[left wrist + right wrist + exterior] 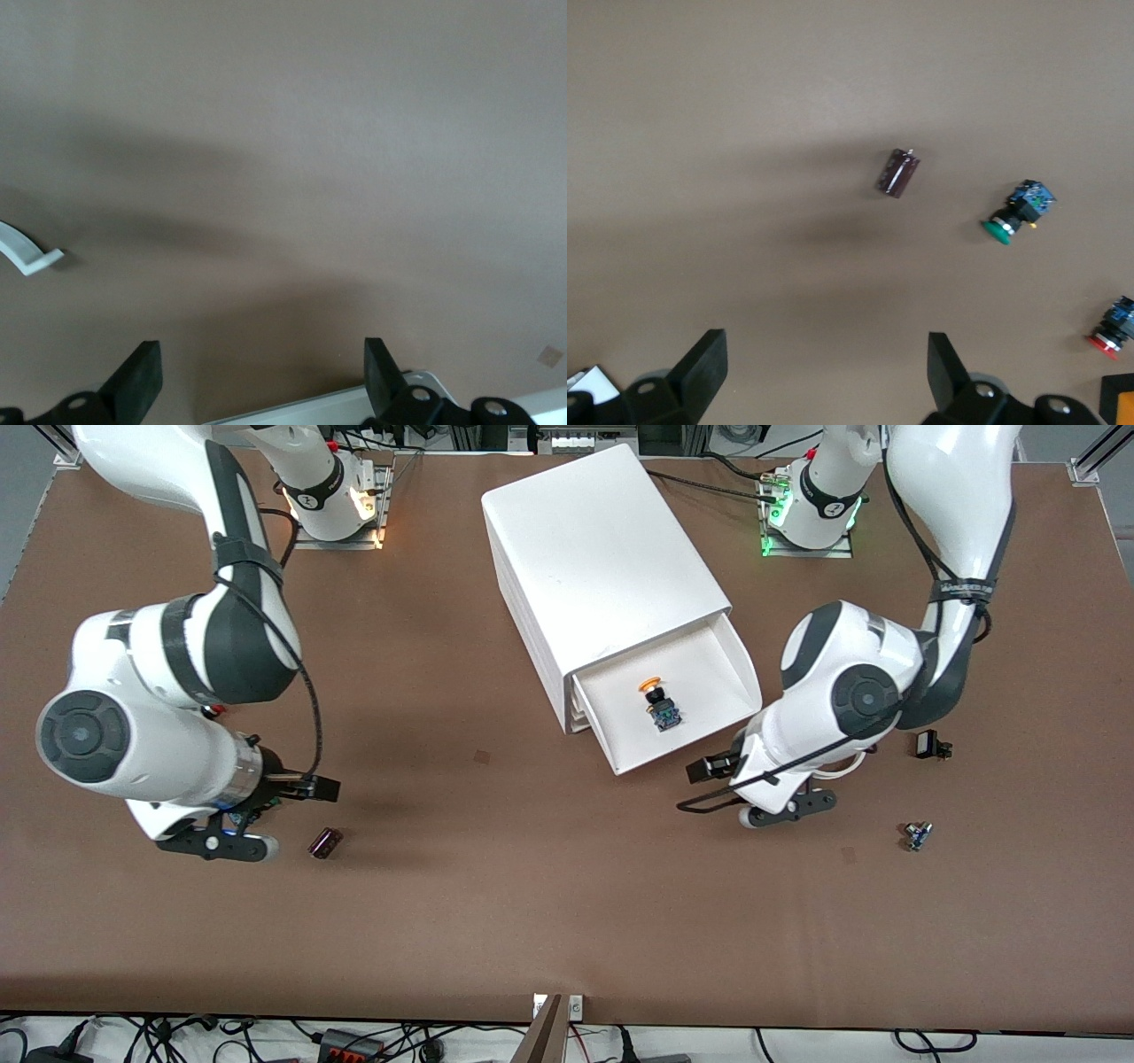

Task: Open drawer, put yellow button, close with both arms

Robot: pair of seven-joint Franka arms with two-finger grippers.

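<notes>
The top drawer (700, 660) of the white cabinet (594, 558) stands pulled out. The yellow button (656, 700) lies inside it on its side, with the orange cap toward the cabinet. My left gripper (706, 772) is open and empty, well above the table beside the drawer's front corner. In the left wrist view (261, 363) the fingers are wide apart over bare table, with a white drawer edge (310, 403) just under them. My right gripper (319, 786) is open and empty over the table toward the right arm's end; the right wrist view (827, 354) shows nothing between its fingers.
A dark capacitor (324, 842) (897, 172) lies by the right gripper. A green-capped button (1014, 212) and a red-capped one (1109, 328) lie under the right arm. A small black part (930, 744) and a blue part (917, 835) lie toward the left arm's end.
</notes>
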